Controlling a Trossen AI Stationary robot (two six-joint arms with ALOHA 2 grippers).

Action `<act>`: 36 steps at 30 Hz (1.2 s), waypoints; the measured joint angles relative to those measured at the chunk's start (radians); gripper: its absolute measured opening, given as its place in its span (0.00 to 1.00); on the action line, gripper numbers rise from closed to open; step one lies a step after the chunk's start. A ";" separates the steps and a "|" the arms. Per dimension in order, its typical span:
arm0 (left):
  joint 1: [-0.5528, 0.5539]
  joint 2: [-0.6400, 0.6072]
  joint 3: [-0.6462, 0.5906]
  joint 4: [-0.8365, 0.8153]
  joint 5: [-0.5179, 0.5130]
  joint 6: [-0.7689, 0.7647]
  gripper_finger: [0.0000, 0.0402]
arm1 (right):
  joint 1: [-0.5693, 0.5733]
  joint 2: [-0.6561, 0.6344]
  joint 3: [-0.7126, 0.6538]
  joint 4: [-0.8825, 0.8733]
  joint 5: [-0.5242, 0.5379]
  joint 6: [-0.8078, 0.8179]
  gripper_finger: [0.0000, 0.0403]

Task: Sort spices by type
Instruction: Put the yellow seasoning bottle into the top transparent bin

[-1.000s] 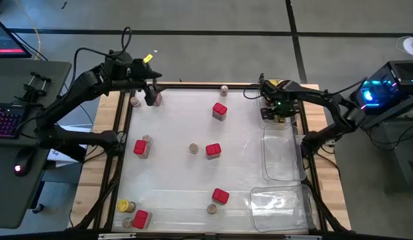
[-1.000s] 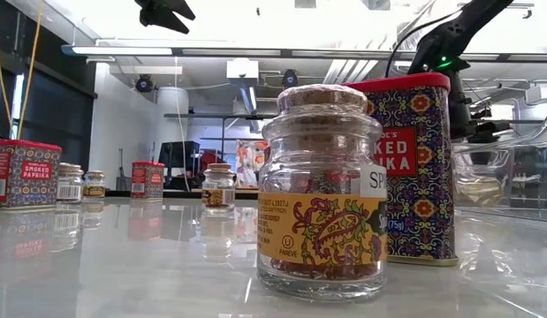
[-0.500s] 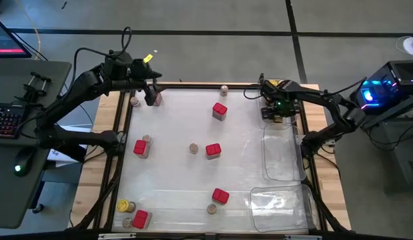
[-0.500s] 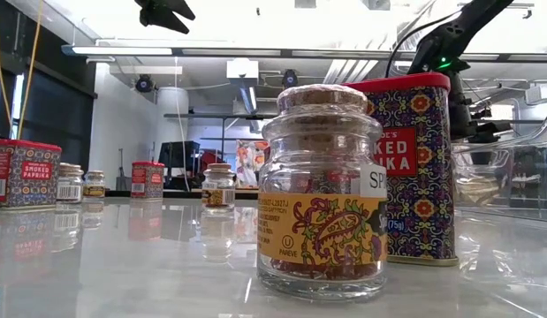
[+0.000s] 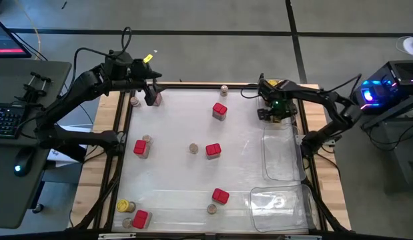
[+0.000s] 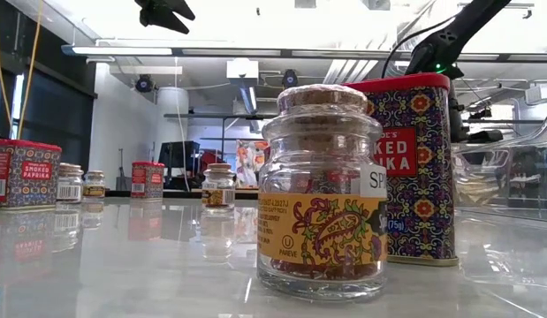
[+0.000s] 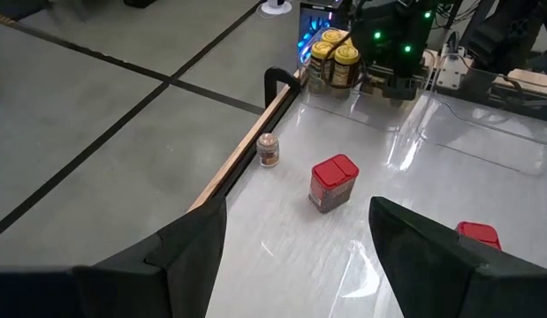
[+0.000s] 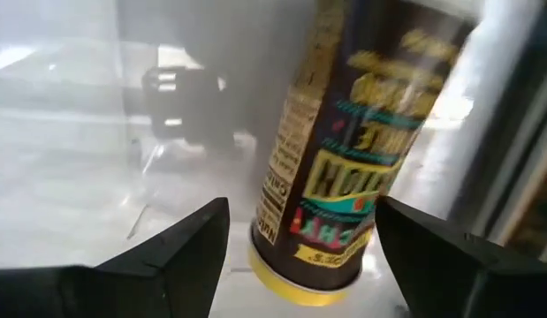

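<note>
Over the far right corner of the white table (image 5: 173, 167) my right gripper (image 5: 278, 112) hangs with fingers spread, gripping nothing, a yellow-lidded dark-labelled round jar (image 8: 330, 159) tilted just ahead, while my left gripper (image 5: 151, 97) waits open at the far left

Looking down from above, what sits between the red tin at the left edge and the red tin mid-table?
In the high view, one small cork-topped jar stands between the left red tin and the middle red tin; otherwise bare tabletop.

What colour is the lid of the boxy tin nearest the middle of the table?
Red: the tin has a red lid, shown best in the high view.
</note>
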 joint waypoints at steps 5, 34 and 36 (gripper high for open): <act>0.000 0.000 0.000 0.000 0.000 0.000 0.66 | 0.000 0.028 0.001 0.001 -0.010 -0.003 0.69; 0.000 0.000 0.000 0.001 0.000 0.032 0.66 | -0.002 -0.115 0.071 -0.117 0.075 -0.067 0.06; 0.000 0.000 0.000 0.001 0.000 0.033 0.66 | -0.001 -0.116 0.071 -0.123 0.075 -0.070 0.08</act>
